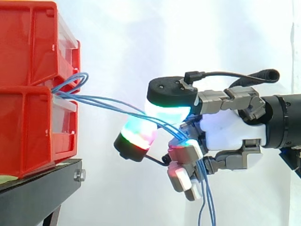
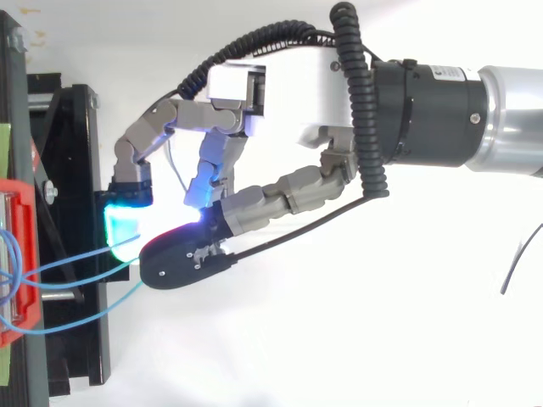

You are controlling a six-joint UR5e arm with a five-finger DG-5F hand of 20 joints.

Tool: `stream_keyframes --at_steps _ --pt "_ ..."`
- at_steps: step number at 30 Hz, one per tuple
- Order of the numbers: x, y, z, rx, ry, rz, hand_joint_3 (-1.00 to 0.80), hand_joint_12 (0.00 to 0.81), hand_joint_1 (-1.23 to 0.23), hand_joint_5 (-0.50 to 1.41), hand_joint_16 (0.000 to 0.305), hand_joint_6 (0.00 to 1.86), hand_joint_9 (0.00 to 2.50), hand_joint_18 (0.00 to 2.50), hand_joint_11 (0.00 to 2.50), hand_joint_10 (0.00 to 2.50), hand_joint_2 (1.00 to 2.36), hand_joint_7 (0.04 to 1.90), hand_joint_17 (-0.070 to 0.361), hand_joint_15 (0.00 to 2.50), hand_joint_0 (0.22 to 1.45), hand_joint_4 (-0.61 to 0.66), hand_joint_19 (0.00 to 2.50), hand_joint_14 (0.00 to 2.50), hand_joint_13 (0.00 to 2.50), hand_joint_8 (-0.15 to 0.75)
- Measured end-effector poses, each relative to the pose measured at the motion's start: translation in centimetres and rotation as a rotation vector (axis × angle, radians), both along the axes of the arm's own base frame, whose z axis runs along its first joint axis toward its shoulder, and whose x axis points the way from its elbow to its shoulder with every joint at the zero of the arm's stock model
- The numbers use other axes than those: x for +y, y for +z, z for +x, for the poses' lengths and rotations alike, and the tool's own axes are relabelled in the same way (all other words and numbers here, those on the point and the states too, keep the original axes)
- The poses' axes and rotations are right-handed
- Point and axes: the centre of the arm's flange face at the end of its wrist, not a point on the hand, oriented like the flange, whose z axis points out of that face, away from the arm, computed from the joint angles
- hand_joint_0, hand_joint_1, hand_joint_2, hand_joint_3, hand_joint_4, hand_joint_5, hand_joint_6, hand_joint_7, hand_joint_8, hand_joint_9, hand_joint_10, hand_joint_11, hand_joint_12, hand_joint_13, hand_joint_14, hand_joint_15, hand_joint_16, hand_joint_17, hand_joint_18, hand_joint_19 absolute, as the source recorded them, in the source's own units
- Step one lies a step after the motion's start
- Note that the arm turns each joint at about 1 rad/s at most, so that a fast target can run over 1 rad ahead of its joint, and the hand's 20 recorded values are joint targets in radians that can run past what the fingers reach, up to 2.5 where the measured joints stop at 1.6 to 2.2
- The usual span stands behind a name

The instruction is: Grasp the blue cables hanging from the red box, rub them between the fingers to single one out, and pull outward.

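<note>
We see the hand (image 1: 230, 134) pinching the blue cables (image 1: 110, 103), which run lengthwise from the red box (image 1: 28, 94) to its curled fingers, then dangle below.

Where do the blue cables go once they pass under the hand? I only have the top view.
Observer: In the side view the blue cables run into the hand, pass between its curled fingers and hang straight down below them.
Operator: And where do they leave the red box?
Observer: They come out of the gap between the upper red bin and the lower red bin, looping outward there first.
Operator: Are they tight?
Observer: Not fully. They slope down from the bins to the hand in a gentle curve.
</note>
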Motion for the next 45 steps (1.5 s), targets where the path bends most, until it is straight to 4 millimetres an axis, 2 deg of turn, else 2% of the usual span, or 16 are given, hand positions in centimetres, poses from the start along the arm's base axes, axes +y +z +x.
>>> stream_keyframes --at_steps 4,10,18,30,39,45 --pt "0.0 0.0 0.0 0.003 0.0 0.0 0.11 0.436 -0.77 -0.11 0.066 0.91 1.34 1.13 0.88 0.02 1.13 1.0 0.148 0.56 0.59 -0.07 0.62 0.02 1.16 0.367" --pt "0.0 -0.1 -0.1 0.005 0.0 0.0 0.1 0.439 -0.78 -0.11 0.066 0.91 1.35 1.13 0.88 0.02 1.19 1.03 0.149 0.56 0.58 -0.1 0.61 0.02 1.16 0.368" --pt "-0.3 0.5 -0.6 0.03 -0.003 -0.006 0.09 0.437 -0.78 -0.11 0.065 0.91 1.25 1.06 0.81 0.02 1.19 1.02 0.146 0.53 0.58 -0.1 0.59 0.02 1.08 0.353" --pt "-1.4 1.5 -2.5 0.136 0.01 -0.029 0.06 0.437 -0.79 -0.1 0.065 0.91 0.8 0.91 0.34 0.01 1.25 1.02 0.146 0.29 0.57 -0.11 0.46 0.01 0.81 0.321" --pt "-2.0 2.0 -3.6 0.19 0.004 -0.032 0.05 0.449 -0.79 -0.11 0.069 0.91 0.69 0.77 0.25 0.01 1.25 1.02 0.155 0.24 0.57 -0.11 0.35 0.01 0.7 0.316" --pt "-1.8 1.9 -3.7 0.204 0.002 -0.035 0.06 0.439 -0.79 -0.11 0.069 0.9 0.67 0.71 0.24 0.01 1.19 1.02 0.155 0.24 0.58 -0.11 0.35 0.01 0.65 0.31"
